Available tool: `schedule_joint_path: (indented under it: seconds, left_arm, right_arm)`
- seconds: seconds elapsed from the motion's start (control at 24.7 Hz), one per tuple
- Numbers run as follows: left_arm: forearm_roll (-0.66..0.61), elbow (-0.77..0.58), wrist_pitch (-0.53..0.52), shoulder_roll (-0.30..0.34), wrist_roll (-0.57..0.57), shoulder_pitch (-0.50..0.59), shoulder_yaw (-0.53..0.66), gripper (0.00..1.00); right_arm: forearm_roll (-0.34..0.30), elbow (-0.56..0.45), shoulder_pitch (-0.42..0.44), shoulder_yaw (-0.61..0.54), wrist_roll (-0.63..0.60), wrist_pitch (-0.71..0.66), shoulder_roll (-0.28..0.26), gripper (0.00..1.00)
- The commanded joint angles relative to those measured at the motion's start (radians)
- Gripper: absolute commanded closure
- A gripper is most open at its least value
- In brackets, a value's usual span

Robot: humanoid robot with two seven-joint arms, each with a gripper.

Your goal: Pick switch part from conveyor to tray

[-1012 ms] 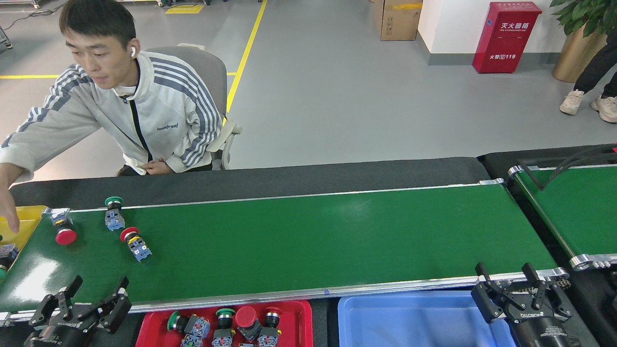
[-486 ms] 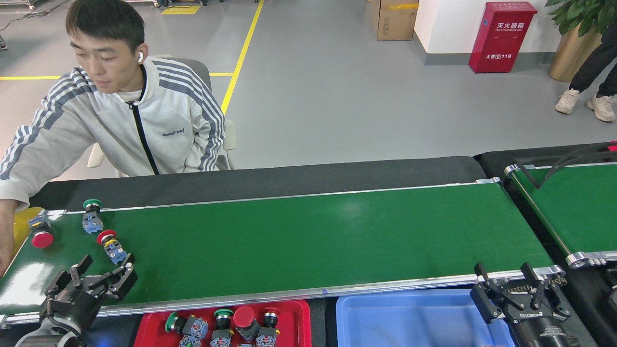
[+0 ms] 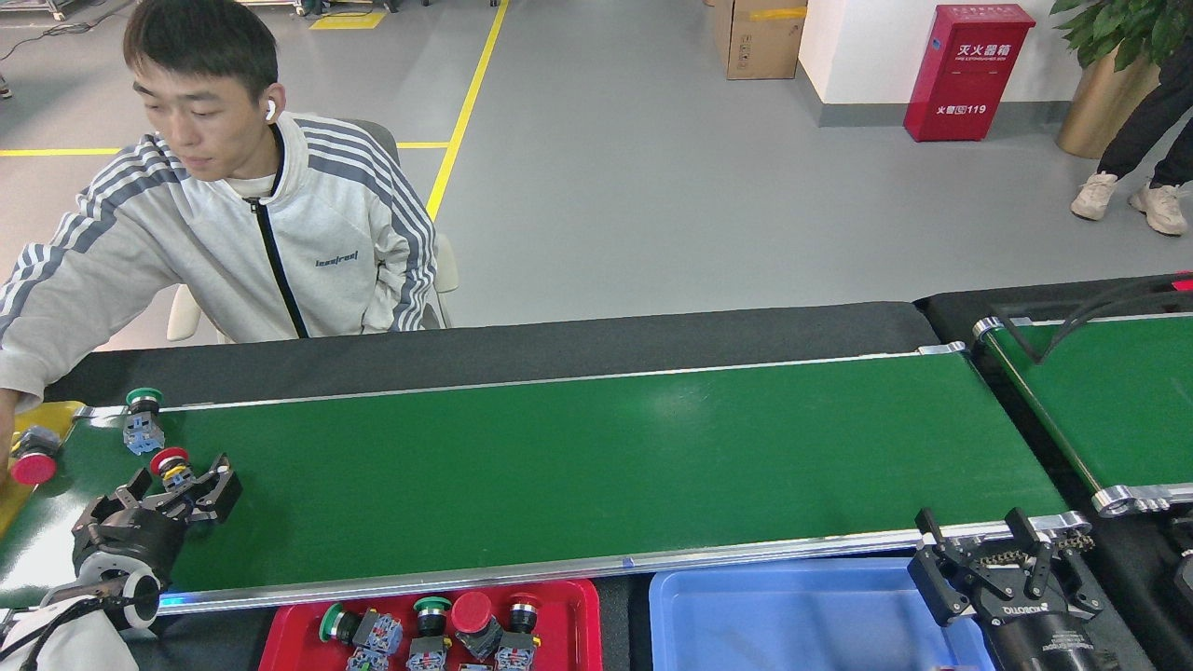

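Note:
On the left end of the dark-green conveyor (image 3: 596, 466) lies a red-capped switch part (image 3: 171, 463) with a blue and yellow body. My left gripper (image 3: 180, 482) stands open over it, one finger on each side of its body. Farther back, a green-capped switch part (image 3: 143, 419) stands near the rail. Another red-capped one (image 3: 33, 461) lies at the belt's left end, beside a person's hand (image 3: 5, 438). The red tray (image 3: 587, 615) below the near rail holds several switch parts (image 3: 447, 629). My right gripper (image 3: 972, 524) hangs open at the belt's near right corner, holding nothing.
A blue tray (image 3: 802, 624) sits right of the red one. A yellow tray (image 3: 56, 410) shows at the far left. A second green belt (image 3: 1118, 401) runs at the right. A seated person in a striped jacket (image 3: 280, 233) leans over the belt's far left.
My left gripper has moved up from the near rail onto the belt and now straddles the red-capped switch part. The parts on the belt sit farther left in view. The right arm has stayed put.

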Motion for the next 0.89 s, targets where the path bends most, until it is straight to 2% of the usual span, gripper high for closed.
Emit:
schedule_joint_path:
  seconds: [0.0, 0.08, 0.2, 0.28, 0.4, 0.53, 0.57, 0.65, 0.73, 0.85]
  left_arm:
    - [0.002, -0.002, -0.029, 0.017, 0.105, -0.010, -0.005, 0.89]
    - [0.005, -0.016, -0.089, 0.014, 0.128, 0.015, -0.006, 0.95]
    - [0.005, -0.108, -0.230, 0.016, 0.129, 0.079, -0.006, 0.97]
    - [0.005, -0.249, -0.365, 0.017, 0.129, 0.182, 0.003, 0.97]
    - [0.012, -0.464, -0.470, 0.016, 0.128, 0.329, 0.006, 0.97]
    - [0.050, -0.706, -0.600, 0.007, 0.115, 0.515, 0.003, 0.92]
    - [0.050, -0.763, -0.631, 0.003, 0.106, 0.564, 0.005, 0.85]
    - [0.051, -0.850, -0.631, -0.003, 0.065, 0.648, -0.003, 0.44]
    - [0.048, -0.889, -0.631, -0.043, 0.059, 0.682, -0.008, 0.00]
    - [0.048, -0.910, -0.631, -0.084, 0.057, 0.713, -0.006, 0.00]
  right_arm:
    - [0.000, -0.013, -0.011, -0.002, -0.005, -0.004, -0.004, 0.01]
    - [0.000, -0.013, -0.009, -0.002, -0.005, -0.004, -0.002, 0.01]
    - [0.000, -0.013, -0.005, -0.002, -0.005, -0.002, -0.001, 0.01]
    - [0.000, -0.013, -0.005, -0.002, -0.005, -0.001, 0.001, 0.01]
    - [0.000, -0.013, -0.005, -0.004, -0.005, -0.001, 0.001, 0.01]
    - [0.000, -0.013, -0.003, -0.004, -0.005, -0.001, 0.001, 0.01]
    - [0.000, -0.015, -0.003, -0.004, -0.005, -0.001, 0.001, 0.01]
    - [0.000, -0.015, -0.005, -0.004, -0.007, 0.002, 0.001, 0.01]
    - [0.000, -0.015, -0.005, -0.004, -0.008, 0.002, 0.002, 0.01]
    - [0.000, -0.015, -0.003, -0.004, -0.010, 0.002, 0.002, 0.01]
